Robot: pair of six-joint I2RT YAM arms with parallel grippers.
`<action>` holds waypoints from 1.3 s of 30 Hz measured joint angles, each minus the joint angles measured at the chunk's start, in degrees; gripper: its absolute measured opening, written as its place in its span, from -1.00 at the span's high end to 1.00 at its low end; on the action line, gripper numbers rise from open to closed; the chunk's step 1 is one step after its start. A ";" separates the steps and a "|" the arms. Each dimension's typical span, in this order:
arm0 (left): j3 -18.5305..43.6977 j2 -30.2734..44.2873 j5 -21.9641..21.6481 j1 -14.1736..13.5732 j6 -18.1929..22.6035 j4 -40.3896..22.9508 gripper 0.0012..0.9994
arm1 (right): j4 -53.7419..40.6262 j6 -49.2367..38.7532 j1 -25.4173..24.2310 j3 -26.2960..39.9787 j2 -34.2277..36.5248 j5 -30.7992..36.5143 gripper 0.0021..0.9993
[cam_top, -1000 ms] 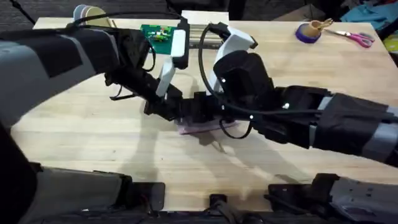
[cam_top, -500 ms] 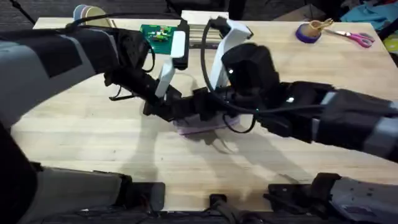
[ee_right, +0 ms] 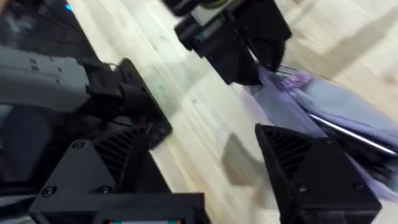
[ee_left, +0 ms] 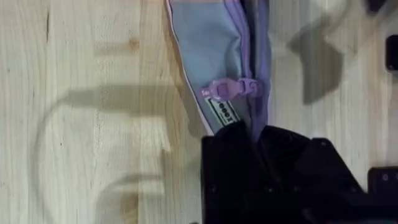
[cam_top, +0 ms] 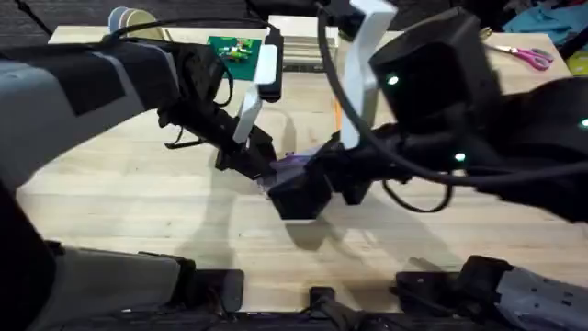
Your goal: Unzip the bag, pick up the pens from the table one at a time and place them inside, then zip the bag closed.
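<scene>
left gripper (ee_left: 258, 134): black jaws pinched on one end of the soft lavender-grey fabric pouch (ee_left: 214, 56), likely anchoring it for zipping | right gripper (ee_right: 205, 168): jaws spread wide, empty, raised just beside the pouch | pouch: lies mid-table on the pale wooden plank tabletop (cam_top: 138, 198), purple zipper pull (ee_left: 227, 89) near the held end

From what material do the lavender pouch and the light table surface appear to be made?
The lavender and grey-purple pencil pouch looks like soft woven fabric with a matte finish: it folds and creases under the left gripper, which is shut on its end. Its zipper pull seems to be rubbery plastic, though that is uncertain. The light tabletop appears to be smooth butcher-block wood, with visible plank seams and grain.
</scene>
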 joint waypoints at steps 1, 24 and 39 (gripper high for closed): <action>0.00 0.01 0.00 0.02 0.00 0.00 0.92 | -1.83 -0.97 -0.19 0.95 -0.46 0.79 -1.00; 0.78 -0.01 0.68 -0.09 -0.23 0.33 -0.99 | -26.60 -17.45 -8.86 15.41 -2.97 4.96 -1.00; 6.58 -9.72 1.09 7.16 -0.22 -8.65 -0.99 | -23.02 -44.86 -9.61 15.97 -2.97 13.89 -1.00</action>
